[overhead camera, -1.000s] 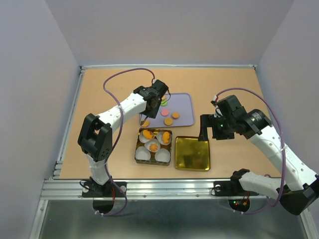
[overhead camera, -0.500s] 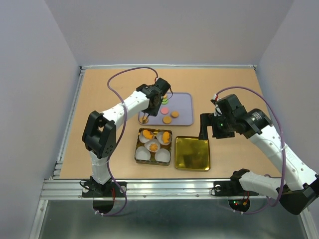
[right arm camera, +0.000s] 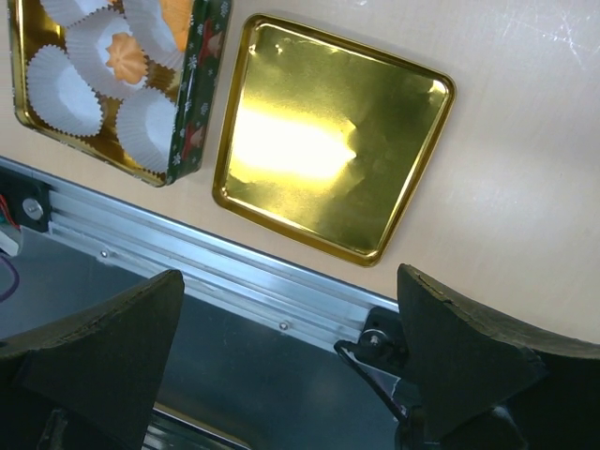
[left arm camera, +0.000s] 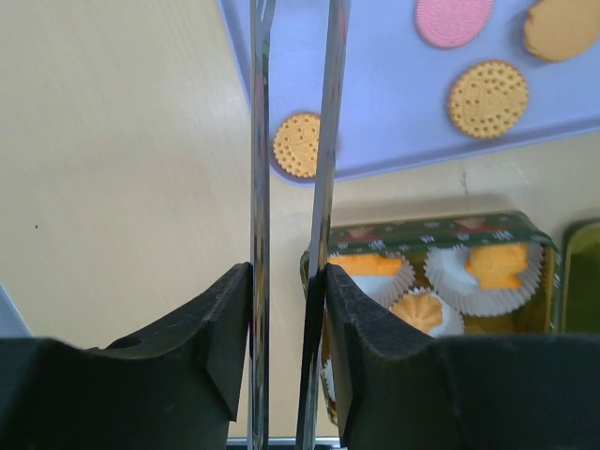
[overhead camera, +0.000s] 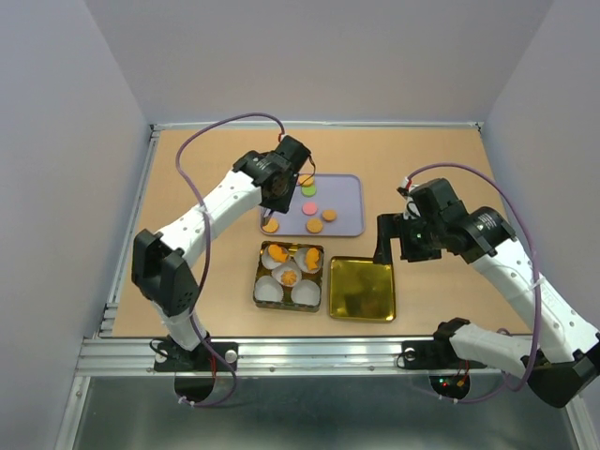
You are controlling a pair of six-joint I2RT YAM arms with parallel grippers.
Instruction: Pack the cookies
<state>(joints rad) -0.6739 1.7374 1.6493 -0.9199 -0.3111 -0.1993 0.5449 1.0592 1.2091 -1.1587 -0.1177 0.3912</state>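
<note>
gold lid [overhead camera: 361, 288] flat on the table [overhead camera: 187, 206], inner face up, just behind the metal rail [overhead camera: 281, 349]. to its left, close but apart, a green tin [overhead camera: 289, 277] lined with white paper cups [overhead camera: 269, 290], with orange cookies [left arm camera: 497, 263] sitting in three of them. above the lid's far right corner, the right arm [overhead camera: 506, 253] held off the table, right jaws spread wide with nothing between.

farther back, just beyond the tin, a lilac tray [overhead camera: 349, 192] carrying the loose cookies: corner cookie [overhead camera: 270, 226], orange, at the near left; two more orange ones toward the middle; pink cookie [overhead camera: 309, 208] beside them; green cookie [overhead camera: 309, 191] behind that; one more orange at the far side. left arm [overhead camera: 211, 206] reaching in over the tray's left edge. left jaws pointing down, parted by only a narrow slit, nothing seen between the blades. corner cookie showing through that slit in the wrist view, partly behind one blade. blade tips cut off by the frame's top edge.
</note>
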